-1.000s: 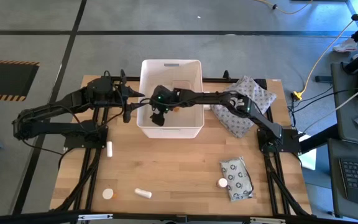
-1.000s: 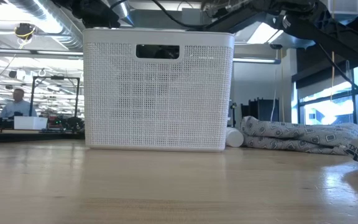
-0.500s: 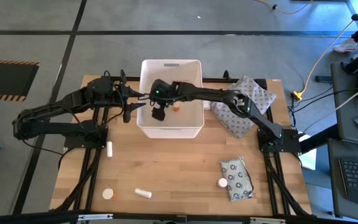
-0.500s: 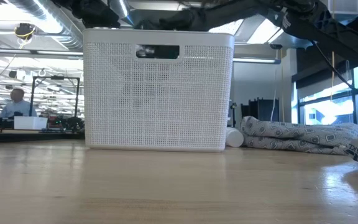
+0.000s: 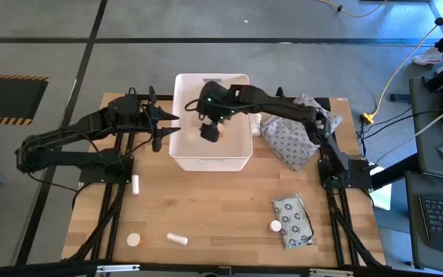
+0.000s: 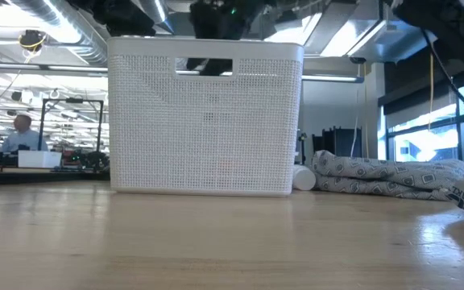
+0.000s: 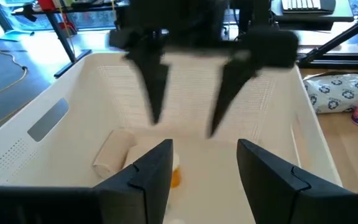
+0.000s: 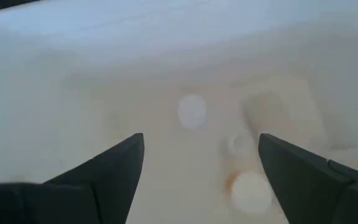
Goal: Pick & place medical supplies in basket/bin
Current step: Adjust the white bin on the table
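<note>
Right gripper (image 5: 210, 131) spread empty above basket (image 5: 181, 154) already holding several supplies; bottles (image 5: 177, 239) at 7 o'clock and packet (image 5: 292, 221) at 5 o'clock remain.

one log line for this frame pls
right claw: open, empty, over bin | left claw: open, beside bin | bottles and packet on table

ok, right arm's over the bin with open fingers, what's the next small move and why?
Probably lift the right gripper clear of the white bin and swing it toward the pill bottle beside the grey ring-printed packet. Its fingers are open with nothing between them, and supplies lie on the bin floor below, so that drop looks done.
</note>
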### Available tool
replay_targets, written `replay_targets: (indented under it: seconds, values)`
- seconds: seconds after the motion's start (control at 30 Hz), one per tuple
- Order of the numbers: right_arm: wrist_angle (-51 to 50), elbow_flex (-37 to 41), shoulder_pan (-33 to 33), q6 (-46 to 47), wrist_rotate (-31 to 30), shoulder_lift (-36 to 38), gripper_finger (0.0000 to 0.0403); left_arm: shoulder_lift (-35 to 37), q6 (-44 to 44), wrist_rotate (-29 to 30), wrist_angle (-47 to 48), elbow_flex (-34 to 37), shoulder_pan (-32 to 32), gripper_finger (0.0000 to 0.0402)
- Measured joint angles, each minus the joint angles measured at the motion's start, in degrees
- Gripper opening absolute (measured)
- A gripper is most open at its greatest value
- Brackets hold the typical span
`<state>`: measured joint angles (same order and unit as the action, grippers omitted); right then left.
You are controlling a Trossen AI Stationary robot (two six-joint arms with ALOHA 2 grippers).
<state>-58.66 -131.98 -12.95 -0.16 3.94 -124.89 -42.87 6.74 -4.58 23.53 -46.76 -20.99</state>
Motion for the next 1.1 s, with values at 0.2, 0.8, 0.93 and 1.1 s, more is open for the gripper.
replay_targets:
  seconds: [0.2,0.8,0.93,1.1]
  values:
    - [-14.42,-0.05,3.13,4.50,0.23,6.02,0.0317,0.00,0.02,0.01,0.40,0.00,0.00,0.0171]
    - [-31.63,16.16,29.33,38.12,-5.38,8.65,0.0317,0.00,0.04,-0.02,1.18,0.00,0.00,0.0171]
    - [-29.33,20.03,32.62,43.46,-9.62,9.29,0.0317,0.00,0.04,0.00,1.15,0.00,0.00,0.0171]
    - [-26.90,19.13,33.06,40.88,-14.50,9.43,0.0317,-0.02,0.01,-0.01,1.22,0.00,0.00,0.0171]
